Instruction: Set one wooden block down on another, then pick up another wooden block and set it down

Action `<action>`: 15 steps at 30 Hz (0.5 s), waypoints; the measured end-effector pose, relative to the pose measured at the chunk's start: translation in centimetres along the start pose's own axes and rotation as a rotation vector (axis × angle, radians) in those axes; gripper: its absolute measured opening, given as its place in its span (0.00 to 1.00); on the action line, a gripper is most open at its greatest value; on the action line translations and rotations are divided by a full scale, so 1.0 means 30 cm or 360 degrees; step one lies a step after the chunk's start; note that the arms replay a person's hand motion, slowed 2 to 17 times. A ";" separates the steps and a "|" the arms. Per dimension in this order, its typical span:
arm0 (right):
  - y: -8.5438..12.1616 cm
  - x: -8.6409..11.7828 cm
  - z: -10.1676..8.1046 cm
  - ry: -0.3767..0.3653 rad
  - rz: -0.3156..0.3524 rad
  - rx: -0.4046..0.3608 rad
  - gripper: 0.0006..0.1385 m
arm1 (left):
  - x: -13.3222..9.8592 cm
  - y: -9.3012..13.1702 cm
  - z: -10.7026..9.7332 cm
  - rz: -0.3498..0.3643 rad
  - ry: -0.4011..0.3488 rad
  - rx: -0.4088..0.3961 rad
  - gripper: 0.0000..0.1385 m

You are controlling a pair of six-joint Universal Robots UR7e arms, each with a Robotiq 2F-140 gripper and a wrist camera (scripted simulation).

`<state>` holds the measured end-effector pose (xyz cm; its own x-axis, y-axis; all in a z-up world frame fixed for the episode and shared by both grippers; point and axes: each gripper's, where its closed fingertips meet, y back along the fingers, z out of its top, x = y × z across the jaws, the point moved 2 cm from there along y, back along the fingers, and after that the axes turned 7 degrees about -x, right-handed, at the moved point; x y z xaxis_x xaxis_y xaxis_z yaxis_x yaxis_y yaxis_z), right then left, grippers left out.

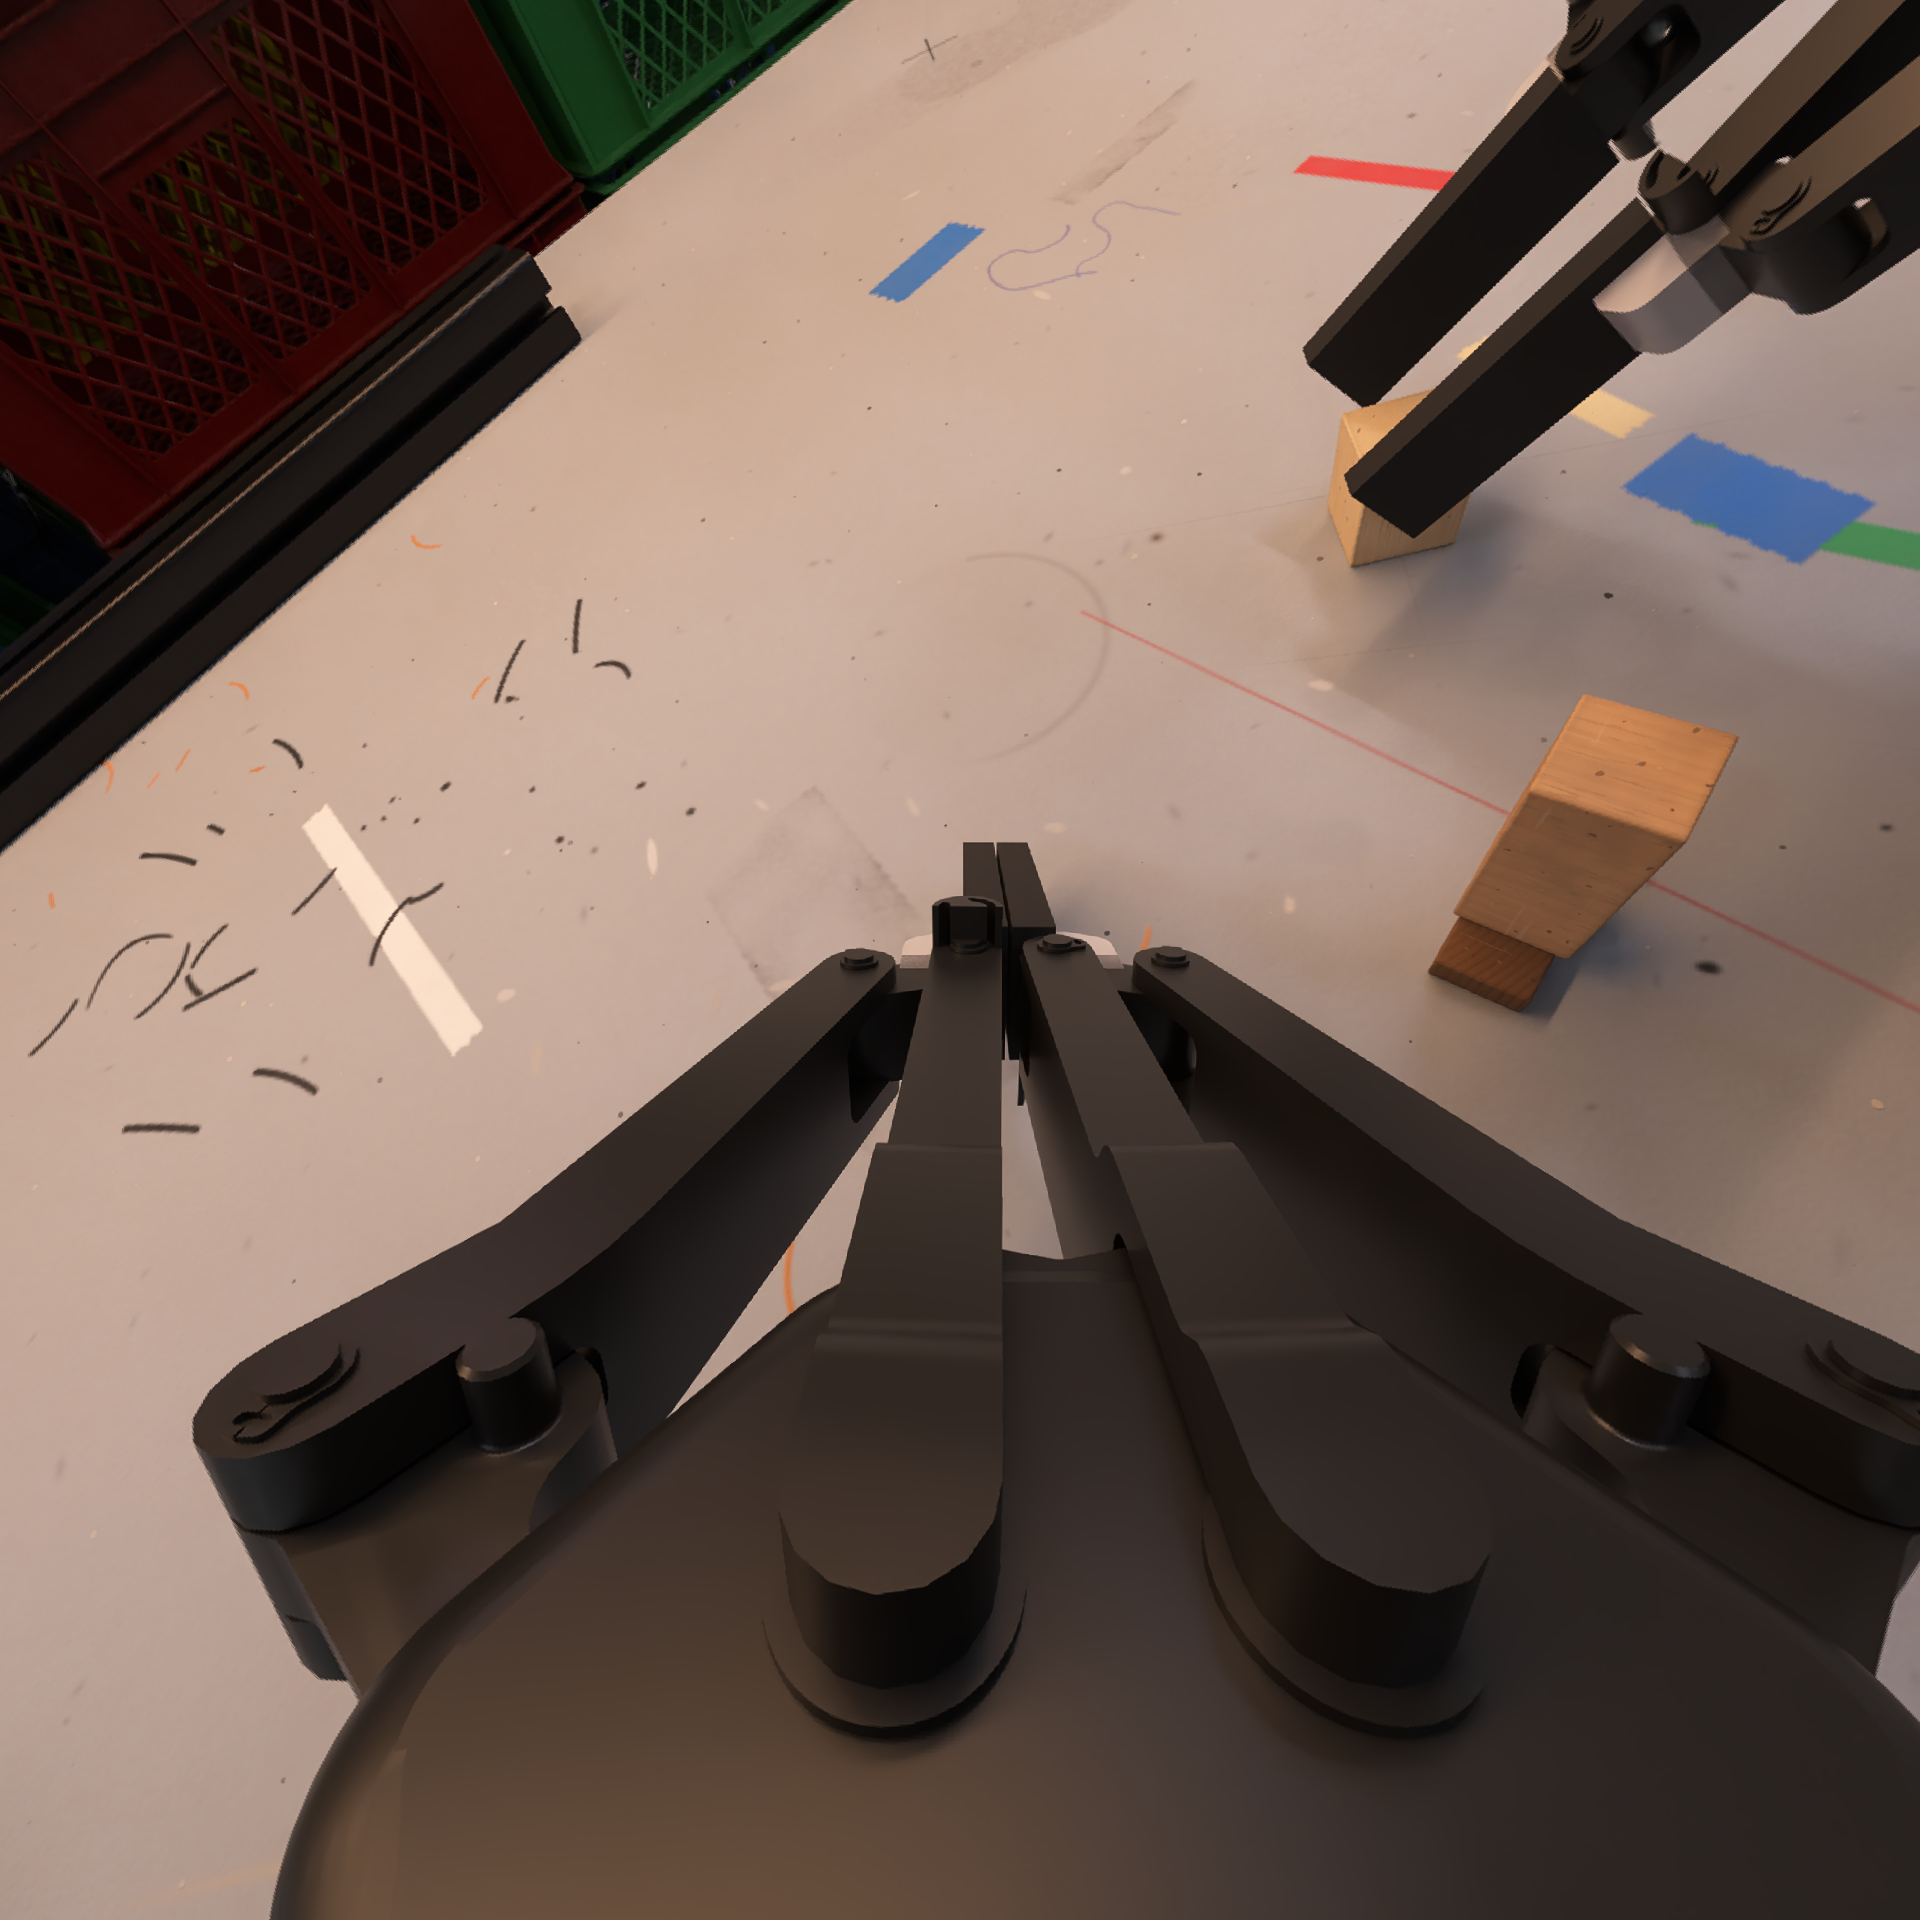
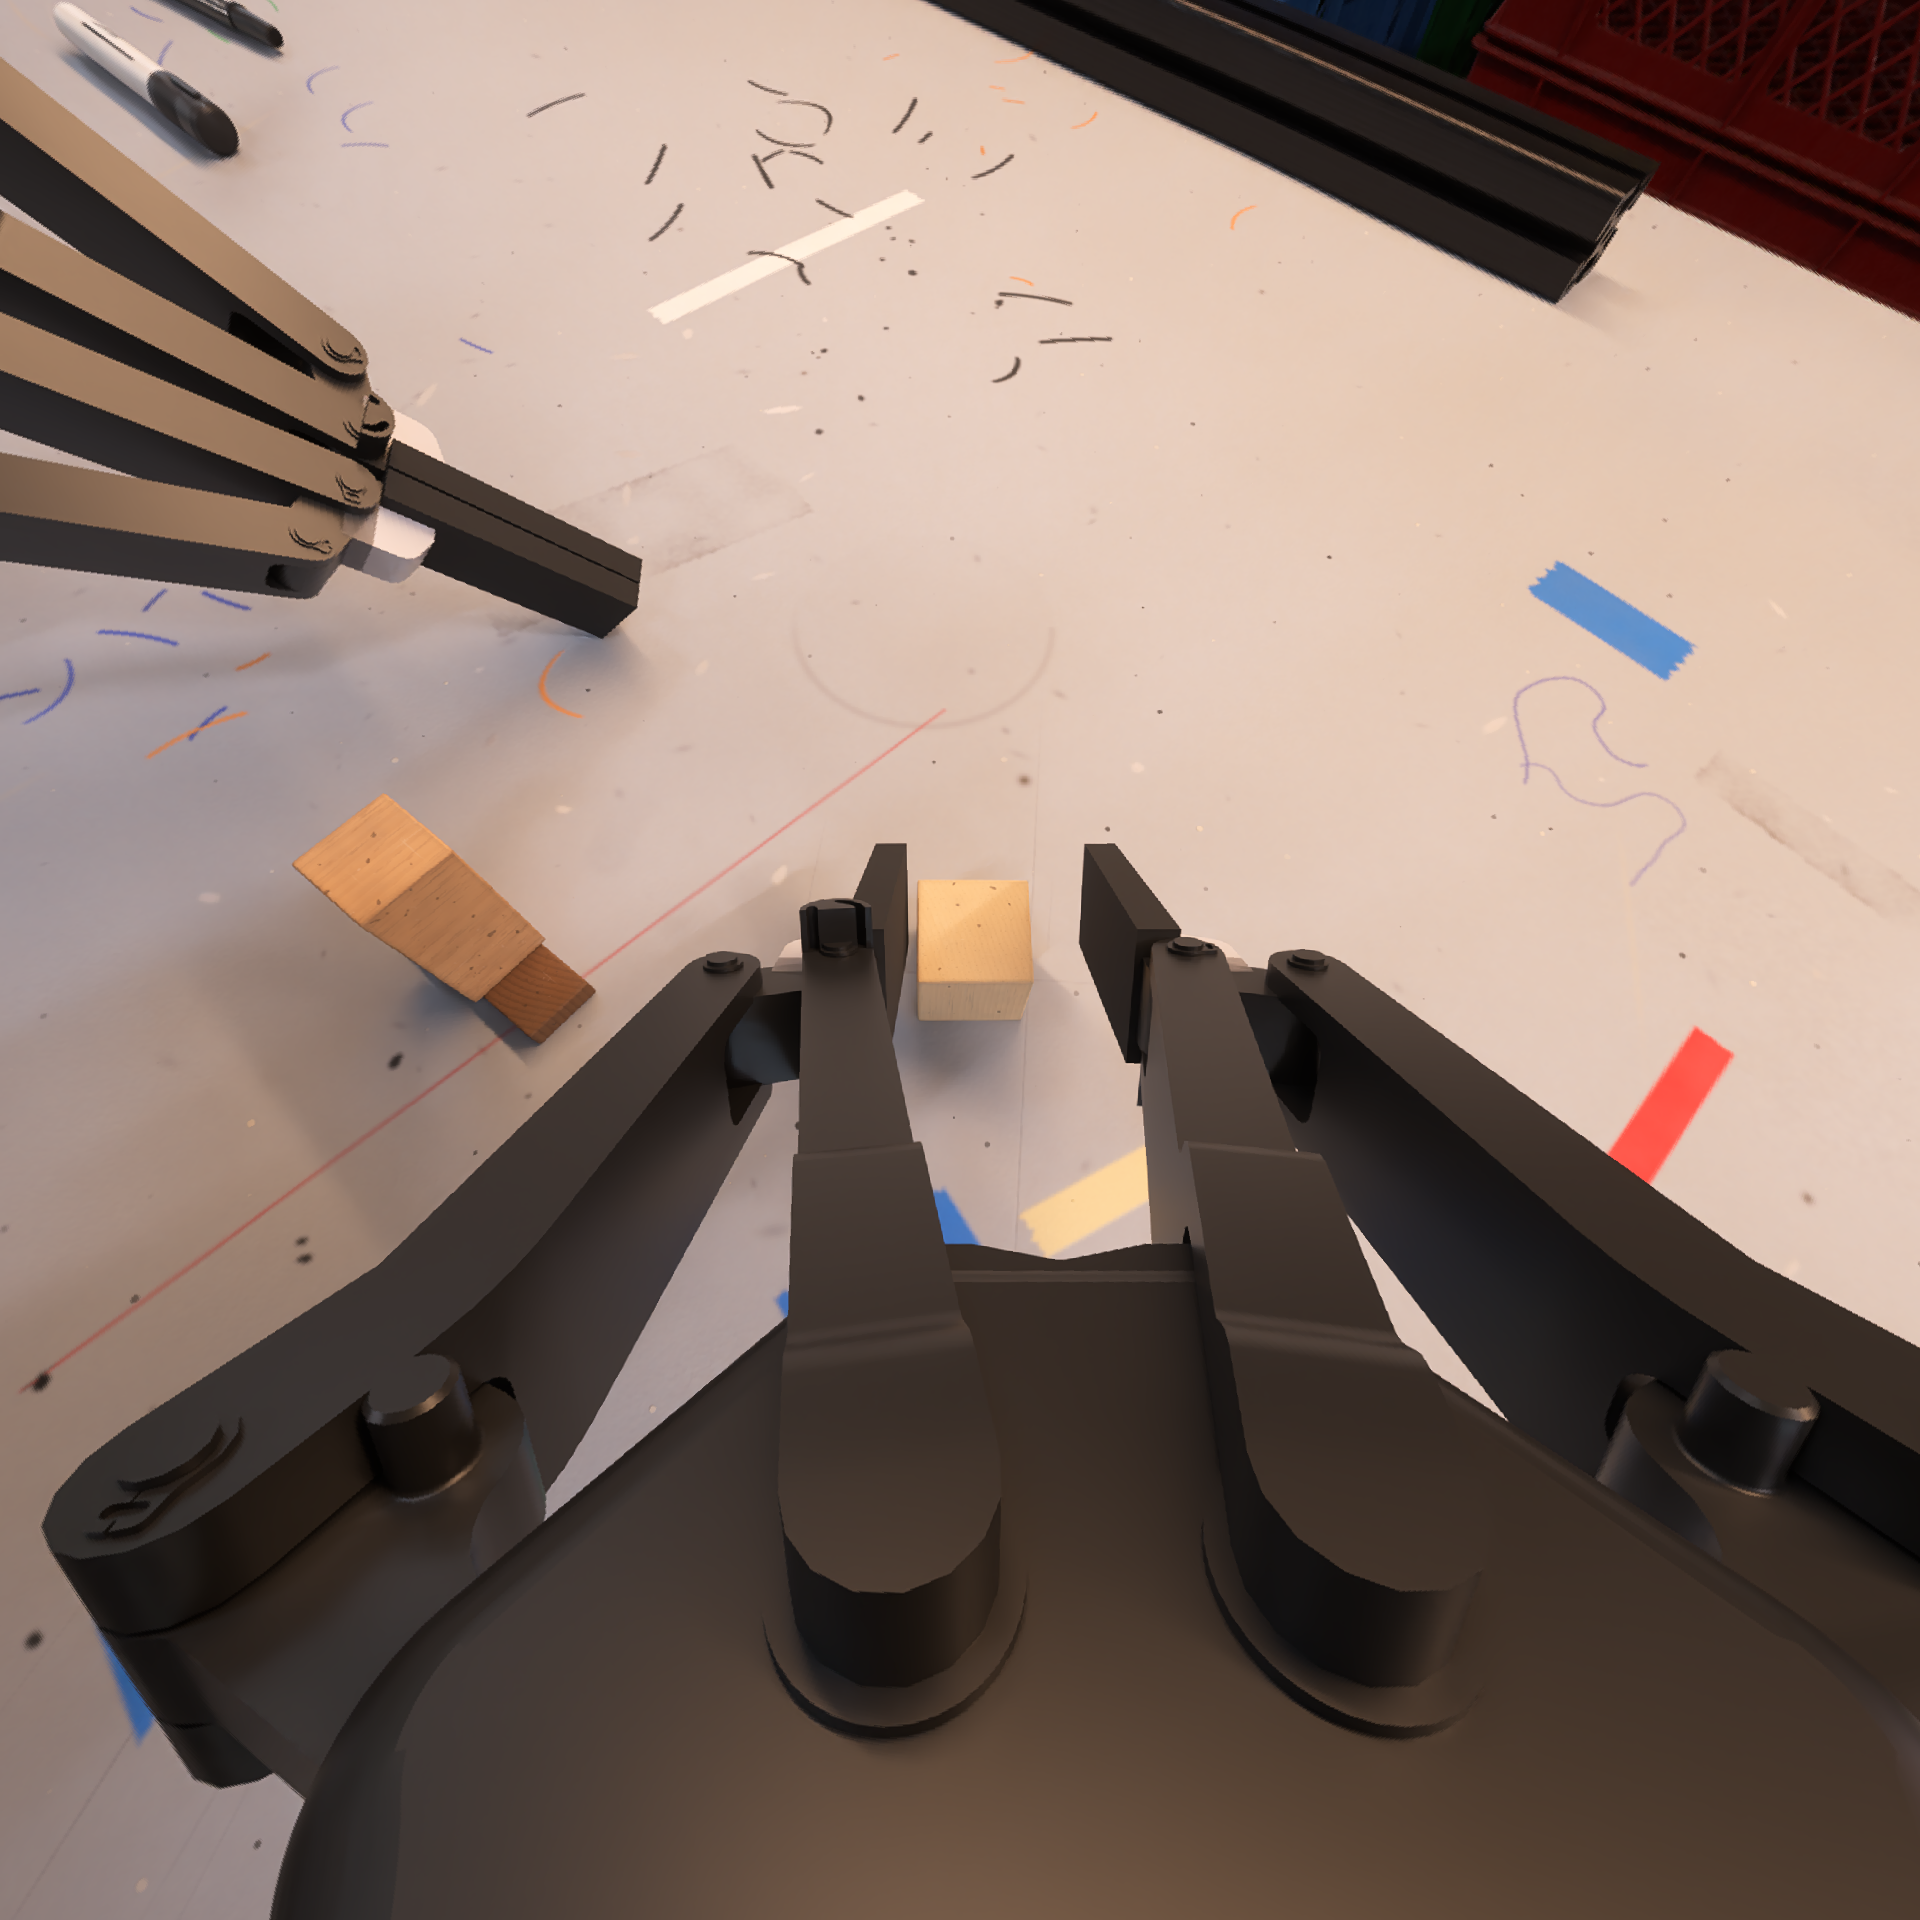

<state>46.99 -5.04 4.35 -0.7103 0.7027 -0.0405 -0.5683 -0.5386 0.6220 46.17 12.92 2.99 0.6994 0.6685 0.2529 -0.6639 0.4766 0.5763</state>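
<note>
block [image 2: 971, 948] between right gripper [image 2: 992, 935] fingers, stacked blocks [image 2: 442, 909] left

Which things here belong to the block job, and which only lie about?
Job: pale block between the open right pincer; tall block standing on a dark block; shut left pincer.

Lying about: markers, crates, tape strips, black rail.

Ahead of me: red crate [image 1: 208, 260] beside green crate [image 1: 644, 73], black rail [image 2: 1351, 135] along them; two markers [image 2: 145, 78] lying on the scribbled surface [image 1: 727, 468].
</note>
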 end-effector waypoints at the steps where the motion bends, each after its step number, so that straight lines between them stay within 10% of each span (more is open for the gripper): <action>1: 0.000 0.000 -0.001 -0.0006 0.0005 0.0001 0.32 | 0.000 0.000 0.000 0.0000 0.0000 0.0000 0.01; 15: -0.011 0.006 -0.013 -0.0016 0.0021 0.0044 0.31 | 0.000 0.000 0.000 0.0001 -0.0001 0.0000 0.01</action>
<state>46.88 -4.91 3.82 -0.7135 0.7003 -0.0245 -0.5471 -0.5349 0.6439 46.17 12.92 2.99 0.6992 0.6684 0.2535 -0.6642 0.4764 0.5761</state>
